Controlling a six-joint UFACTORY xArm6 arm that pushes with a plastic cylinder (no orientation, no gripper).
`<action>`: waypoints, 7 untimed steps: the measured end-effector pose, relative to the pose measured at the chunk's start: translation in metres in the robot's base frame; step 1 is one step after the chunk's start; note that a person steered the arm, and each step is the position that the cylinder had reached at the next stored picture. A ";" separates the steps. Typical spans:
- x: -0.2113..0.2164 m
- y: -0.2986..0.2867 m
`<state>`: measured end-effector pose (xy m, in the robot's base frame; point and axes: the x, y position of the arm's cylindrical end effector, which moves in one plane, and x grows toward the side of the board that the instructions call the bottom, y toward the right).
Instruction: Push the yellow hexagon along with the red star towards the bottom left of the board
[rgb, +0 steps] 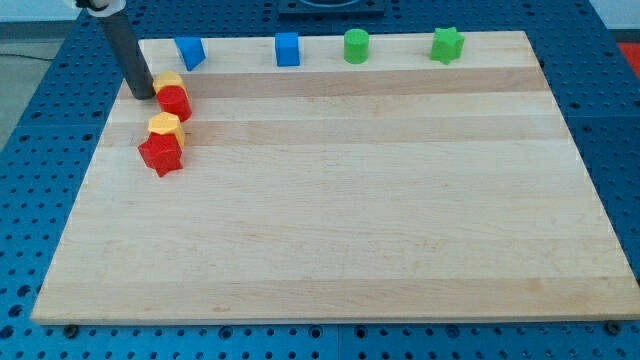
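Note:
A yellow hexagon (164, 126) sits near the board's left edge, touching a red star (160, 153) just below it. Above them a second yellow block (169, 80) touches a red cylinder (175, 102). My tip (143, 94) rests on the board at the upper left, just left of that upper yellow block and the red cylinder, and above the yellow hexagon.
Along the view's top edge of the wooden board (340, 200) stand a blue triangular block (190, 51), a blue cube (287, 49), a green cylinder (356, 46) and a green star (447, 44). A blue perforated table surrounds the board.

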<state>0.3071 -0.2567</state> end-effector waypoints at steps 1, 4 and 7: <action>-0.016 -0.009; -0.018 0.042; 0.060 0.037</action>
<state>0.3669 -0.2195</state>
